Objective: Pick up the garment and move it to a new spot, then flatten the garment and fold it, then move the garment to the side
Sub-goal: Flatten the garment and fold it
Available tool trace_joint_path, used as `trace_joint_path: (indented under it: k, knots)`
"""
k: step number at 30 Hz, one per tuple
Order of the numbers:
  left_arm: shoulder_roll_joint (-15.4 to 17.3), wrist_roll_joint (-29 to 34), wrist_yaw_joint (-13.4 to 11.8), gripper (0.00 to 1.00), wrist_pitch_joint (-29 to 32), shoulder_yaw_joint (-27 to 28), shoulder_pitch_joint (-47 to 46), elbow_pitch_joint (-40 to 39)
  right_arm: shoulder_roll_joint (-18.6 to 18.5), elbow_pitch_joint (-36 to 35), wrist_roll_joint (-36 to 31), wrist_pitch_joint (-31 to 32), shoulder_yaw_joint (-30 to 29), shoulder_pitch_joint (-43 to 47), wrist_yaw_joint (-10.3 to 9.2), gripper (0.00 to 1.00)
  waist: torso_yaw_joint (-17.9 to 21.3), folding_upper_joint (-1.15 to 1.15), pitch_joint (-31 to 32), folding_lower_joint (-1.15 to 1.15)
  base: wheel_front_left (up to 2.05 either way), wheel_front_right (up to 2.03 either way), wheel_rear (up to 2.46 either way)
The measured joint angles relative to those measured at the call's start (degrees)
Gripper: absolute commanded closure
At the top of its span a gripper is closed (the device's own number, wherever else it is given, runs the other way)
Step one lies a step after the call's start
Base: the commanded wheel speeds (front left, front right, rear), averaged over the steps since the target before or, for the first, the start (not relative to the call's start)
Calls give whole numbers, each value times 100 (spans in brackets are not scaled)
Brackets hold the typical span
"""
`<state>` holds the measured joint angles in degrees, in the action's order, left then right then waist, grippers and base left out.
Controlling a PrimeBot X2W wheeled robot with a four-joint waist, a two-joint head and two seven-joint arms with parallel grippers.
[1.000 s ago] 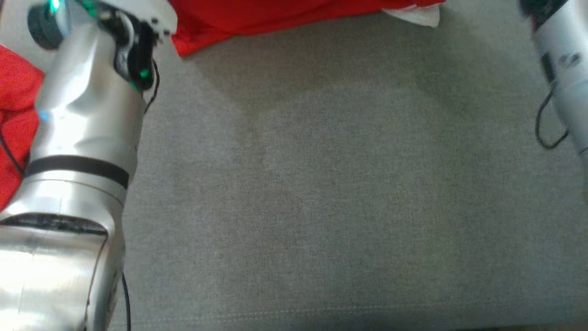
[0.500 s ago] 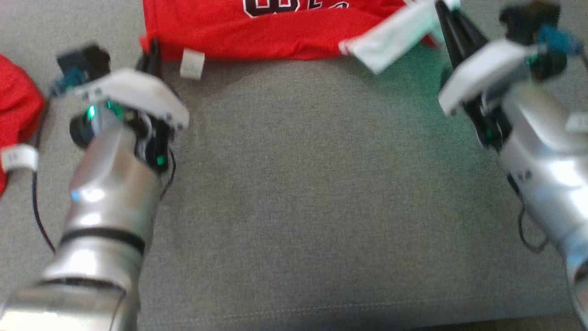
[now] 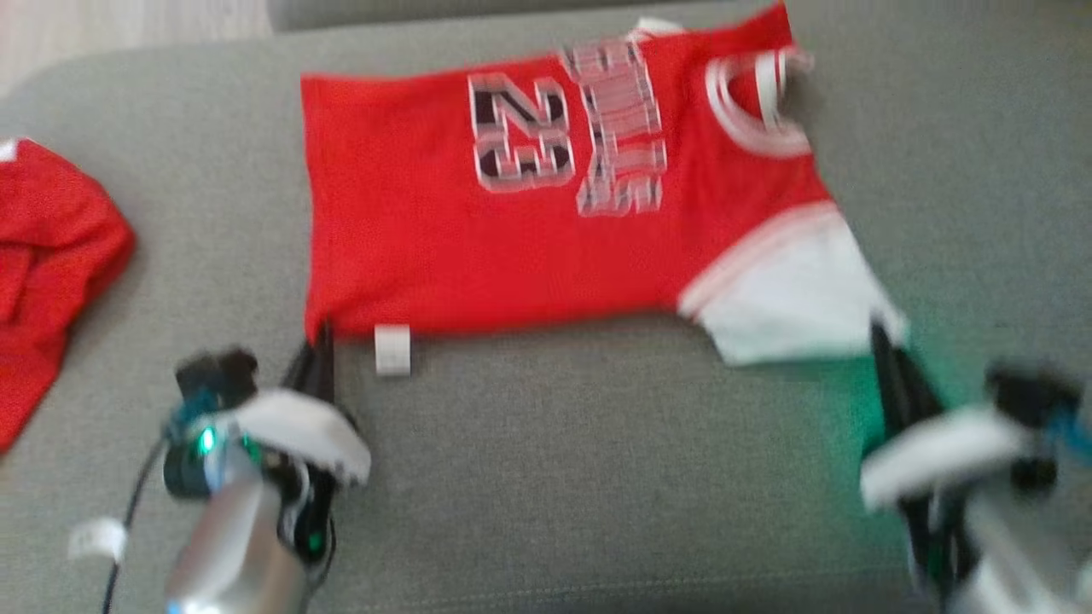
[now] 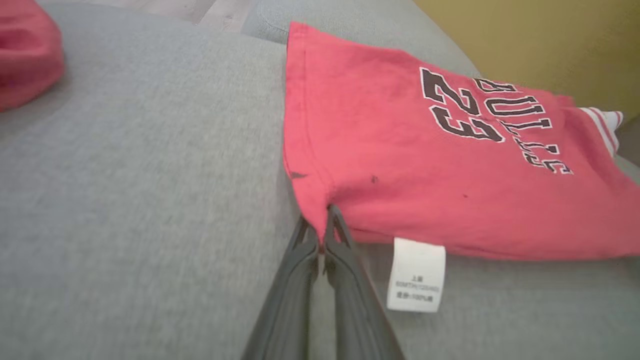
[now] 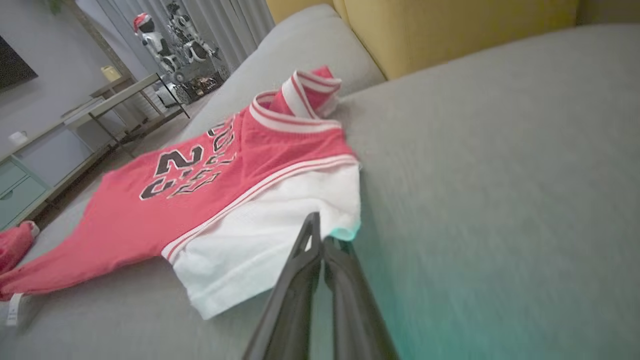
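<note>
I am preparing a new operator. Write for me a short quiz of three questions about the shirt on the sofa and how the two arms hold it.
1. True or false: the red shirt lies bunched in a heap on the sofa.
2. Which part of the shirt do the right jaws pinch? A) the collar B) the white sleeve C) the printed number
3. Fill in: the white label hangs from the shirt's edge just beside the ___ jaws.

Key
1. False: it is spread out almost flat.
2. B
3. left jaws, which are closed on the shirt's bottom corner.
</note>
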<state>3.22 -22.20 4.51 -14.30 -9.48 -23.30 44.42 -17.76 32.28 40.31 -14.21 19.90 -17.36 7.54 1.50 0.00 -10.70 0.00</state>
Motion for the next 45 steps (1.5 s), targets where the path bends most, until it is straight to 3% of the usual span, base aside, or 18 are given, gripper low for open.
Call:
trace_joint_path:
  k: [7, 15, 21, 33, 45]
  knots:
    - [281, 86, -210, 100, 114, -85, 1210, -894, 610, -1352, -787, 377, -965, 2195, 0, 100, -23, 0, 460, 0, 0, 0, 0]
    - [445, 8, -681, 100, 855, -59, 2925, -2755, 1266, -3080, -1518, 1785, -1805, 3702, 0, 100, 94, 0, 961, 0, 0, 0, 0]
    - [611, 8, -906, 100, 1323, -57, 3570, -3644, 1484, -3778, -1668, 2384, -2074, 4276, 0, 100, 92, 0, 1153, 0, 0, 0, 0]
    - [675, -293, -1011, 100, 2043, -65, 3605, -4178, 1551, -3858, -1579, 3048, -2299, 4144, -1, 100, 87, 0, 1167, -1, 0, 0, 0]
    - [548, -1272, -816, 100, 3069, 101, 2533, -3817, 1516, -3017, -1234, 3726, -2444, 2131, 0, 100, 19, 0, 838, 0, 0, 0, 0]
